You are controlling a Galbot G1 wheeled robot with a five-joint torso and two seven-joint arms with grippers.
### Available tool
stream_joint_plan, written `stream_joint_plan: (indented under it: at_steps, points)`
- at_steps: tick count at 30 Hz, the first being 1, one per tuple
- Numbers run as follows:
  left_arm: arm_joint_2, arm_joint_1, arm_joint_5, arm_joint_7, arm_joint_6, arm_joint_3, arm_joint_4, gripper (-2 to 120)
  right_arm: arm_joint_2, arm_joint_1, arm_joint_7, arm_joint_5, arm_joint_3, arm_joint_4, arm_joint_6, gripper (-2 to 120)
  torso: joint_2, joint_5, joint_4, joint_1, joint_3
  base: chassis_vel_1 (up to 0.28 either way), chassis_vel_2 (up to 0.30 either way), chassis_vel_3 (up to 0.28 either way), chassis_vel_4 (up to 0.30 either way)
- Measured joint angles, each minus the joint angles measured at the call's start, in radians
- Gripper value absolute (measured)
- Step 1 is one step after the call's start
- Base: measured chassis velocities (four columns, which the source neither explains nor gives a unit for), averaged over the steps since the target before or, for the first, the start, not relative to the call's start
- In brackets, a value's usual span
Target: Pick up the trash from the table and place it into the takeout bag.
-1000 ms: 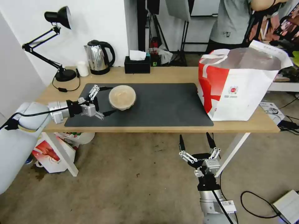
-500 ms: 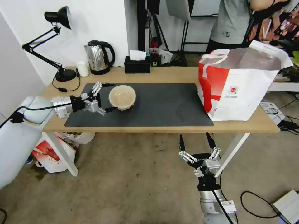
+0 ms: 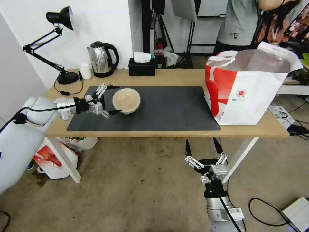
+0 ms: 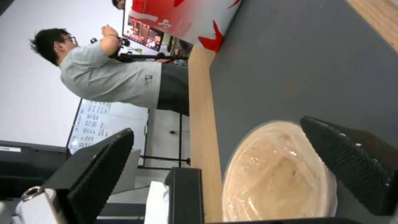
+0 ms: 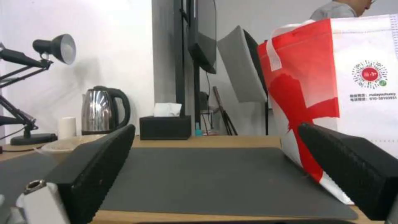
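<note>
The trash on the table (image 3: pixel 173 77) is a beige clear-lidded bowl (image 3: pixel 126 100), standing on the left part of the dark grey mat (image 3: pixel 167 109). My left gripper (image 3: pixel 116 99) is open, level with the bowl, and its two fingertips flank the bowl's left side. In the left wrist view the bowl (image 4: pixel 278 180) lies between the black fingers (image 4: pixel 99 174) of the left gripper (image 4: pixel 216 126). The takeout bag (image 3: pixel 248 90) stands open at the table's right end. My right gripper (image 3: pixel 201 143) is held open in front of the table's front edge, above table height, fingers towards the table; its wrist view takes in the bag (image 5: pixel 331 93).
Along the table's back edge stand a black desk lamp (image 3: pixel 61 19), a steel kettle (image 3: pixel 101 59), a small white cup (image 3: pixel 85 71) and a black tissue box (image 3: pixel 141 66). A smaller red-and-white bag (image 3: pixel 53 159) sits on the floor under the left end. Cables lie at the right.
My left gripper has shifted away from the table's front edge and slightly towards the bowl, staying open. The bowl, the bag and the right arm have not moved.
</note>
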Motion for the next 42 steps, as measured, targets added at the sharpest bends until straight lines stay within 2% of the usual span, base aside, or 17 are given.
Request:
stream_joint_plan:
  at_steps: [8, 25, 33, 42]
  points:
    - [-0.02, -0.05, 0.017, 0.017, -0.008, 0.044, 0.046, 100, 0.0, 0.0, 0.0, 0.0, 0.0, 0.0, 0.0, 100, 0.0, 0.0001, -0.0001, 0.0, 0.0, 0.0, 0.0, 0.0, 0.0]
    - [-0.014, -0.052, 0.008, 0.07, -0.027, 0.043, 0.066, 100, 0.0, 0.0, 0.0, 0.0, 0.0, 0.0, 0.0, 100, 0.0, 0.0, -0.0001, 0.0, 0.0, 0.0, 0.0, 0.0, 0.0]
    - [0.015, -0.069, -0.001, 0.083, -0.025, 0.042, 0.065, 100, 0.0, 0.0, 0.0, 0.0, 0.0, 0.0, 0.0, 100, 0.0, 0.0, 0.0002, 0.0, 0.0, 0.0, 0.0, 0.0, 0.0]
    - [0.0, -0.082, 0.027, 0.096, -0.041, 0.043, 0.085, 100, 0.0, 0.0, 0.0, 0.0, 0.0, 0.0, 0.0, 100, 0.0, -0.0001, 0.0001, 0.0, 0.0, 0.0, 0.0, 0.0, 0.0]
